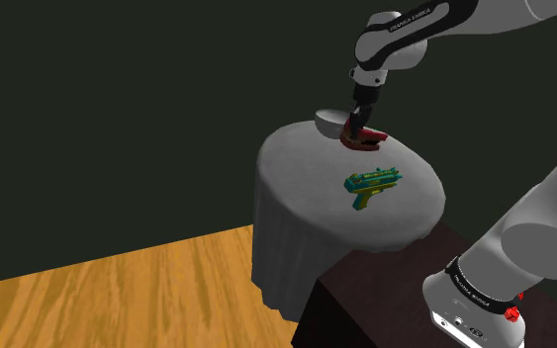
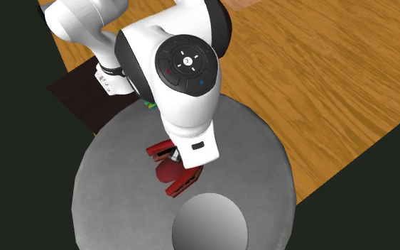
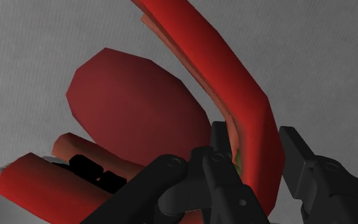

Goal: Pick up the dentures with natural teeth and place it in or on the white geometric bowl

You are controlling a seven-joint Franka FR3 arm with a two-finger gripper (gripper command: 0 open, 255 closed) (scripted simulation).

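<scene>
In the shoulder view, the claw (image 1: pixel 358 127) stands on the red dentures (image 1: pixel 367 141). They lie on the round grey tabletop (image 1: pixel 301 176), just beside the pale bowl (image 1: pixel 329 122). A green toy pistol (image 1: pixel 372 184) lies apart from them, closer to the stand.

In the second exterior view, the white arm (image 2: pixel 184 78) covers part of the dentures (image 2: pixel 164 172). The bowl (image 2: pixel 210 226) is near them.

In the wrist view, the black fingers (image 3: pixel 217 149) are clenched on one red arch of the dentures (image 3: pixel 133 108).
</scene>
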